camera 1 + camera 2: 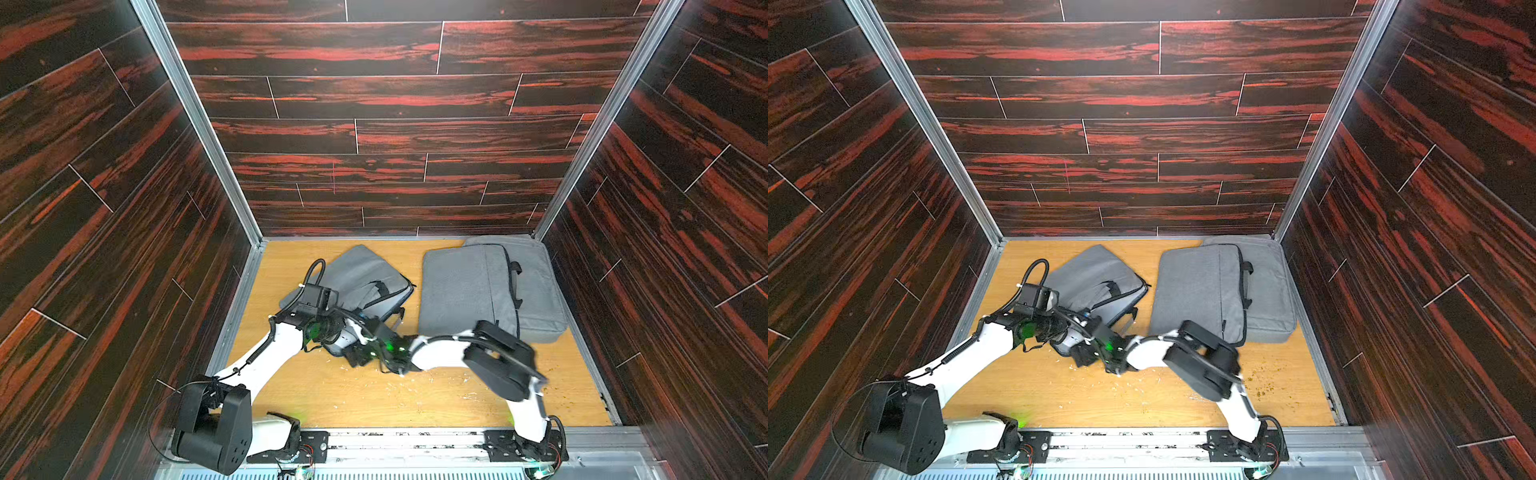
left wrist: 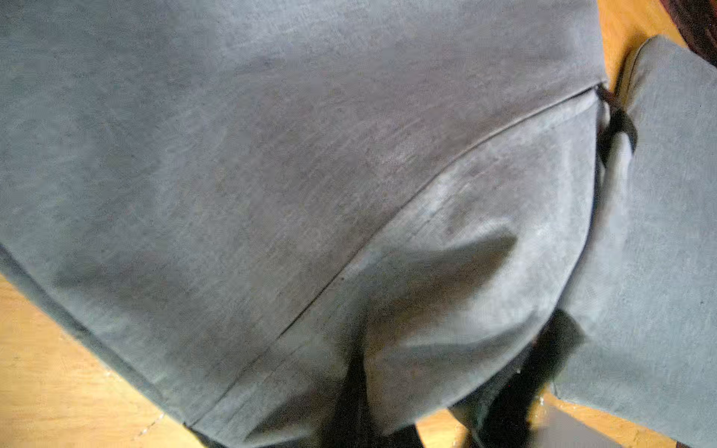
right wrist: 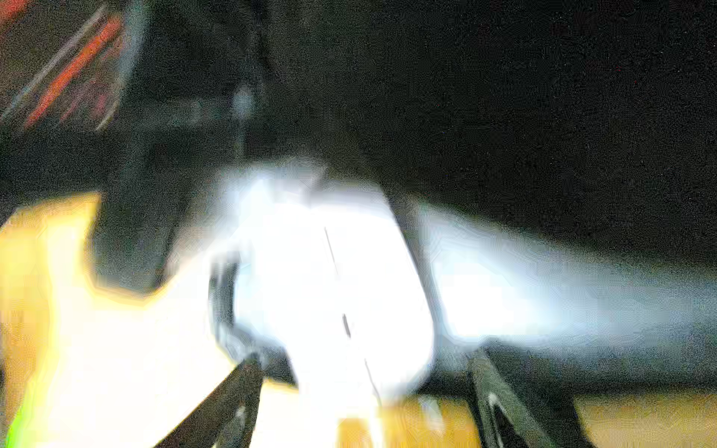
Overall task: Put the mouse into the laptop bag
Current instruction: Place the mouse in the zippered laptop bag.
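Mouse (image 3: 333, 291), blurred, lies lengthwise within the spread right claw (image 3: 364, 355).

The wooden table (image 1: 332, 399) carries a grey laptop bag (image 1: 365, 270) at eleven o'clock and a second bag (image 1: 457, 286) at two, seemingly overlapping a third bag (image 1: 536, 291). Pale crumbs (image 1: 432, 380) speckle the six o'clock side.

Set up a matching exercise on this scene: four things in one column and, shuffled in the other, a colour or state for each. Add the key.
Column one:
1. mouse
2. left gripper
3. right gripper
4. tabletop

Column two:
A. shut on the fabric of the laptop bag
B. light wood
C. white
D. jaws apart

Pairs: 1-C, 2-A, 3-D, 4-B.
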Controlling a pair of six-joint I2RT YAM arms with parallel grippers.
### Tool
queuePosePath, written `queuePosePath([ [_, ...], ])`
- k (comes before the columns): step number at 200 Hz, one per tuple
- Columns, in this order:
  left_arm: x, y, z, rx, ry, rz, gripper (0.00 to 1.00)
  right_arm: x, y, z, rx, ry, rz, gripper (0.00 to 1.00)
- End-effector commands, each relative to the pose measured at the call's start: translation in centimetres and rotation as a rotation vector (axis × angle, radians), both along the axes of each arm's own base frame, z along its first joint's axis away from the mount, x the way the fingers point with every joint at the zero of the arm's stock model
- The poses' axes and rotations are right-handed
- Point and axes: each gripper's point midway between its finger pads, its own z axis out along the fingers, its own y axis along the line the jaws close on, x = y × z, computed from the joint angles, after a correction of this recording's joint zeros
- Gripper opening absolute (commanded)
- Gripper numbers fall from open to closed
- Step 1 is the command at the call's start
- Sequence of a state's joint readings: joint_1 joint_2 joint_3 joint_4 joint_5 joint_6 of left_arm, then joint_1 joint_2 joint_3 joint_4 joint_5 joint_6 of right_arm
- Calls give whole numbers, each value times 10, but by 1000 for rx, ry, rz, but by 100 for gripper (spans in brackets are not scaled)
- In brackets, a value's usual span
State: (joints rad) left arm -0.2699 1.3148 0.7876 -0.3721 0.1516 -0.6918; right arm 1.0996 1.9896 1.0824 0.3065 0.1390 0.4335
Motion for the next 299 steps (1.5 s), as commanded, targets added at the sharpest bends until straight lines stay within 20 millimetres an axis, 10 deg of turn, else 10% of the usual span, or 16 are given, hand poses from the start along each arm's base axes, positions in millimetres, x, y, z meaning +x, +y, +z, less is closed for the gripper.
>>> queuePosePath([
  [1,-6,-2,-8,-8,33,-6,0,-7,-13,40,97,3,-27,86],
  [32,-5,-2,-7,-6,27,-9,0,-23,-21,33,122,69,5,73],
  [52,-6,-1,-6,-2,28,-9,0,-26,-14,27,149,127,35,0],
  [148,-8,-3,-5,-18,28,-13,0,-3,44,-9,133,204,69,0],
  [191,-8,-5,-8,-22,35,-19,0,4,74,7,210,221,93,0],
  [228,-8,-4,-7,-14,32,-22,0,-3,42,23,189,189,49,0],
  [299,-9,-4,-9,-16,34,-24,0,-13,-11,-14,24,218,-52,0],
])
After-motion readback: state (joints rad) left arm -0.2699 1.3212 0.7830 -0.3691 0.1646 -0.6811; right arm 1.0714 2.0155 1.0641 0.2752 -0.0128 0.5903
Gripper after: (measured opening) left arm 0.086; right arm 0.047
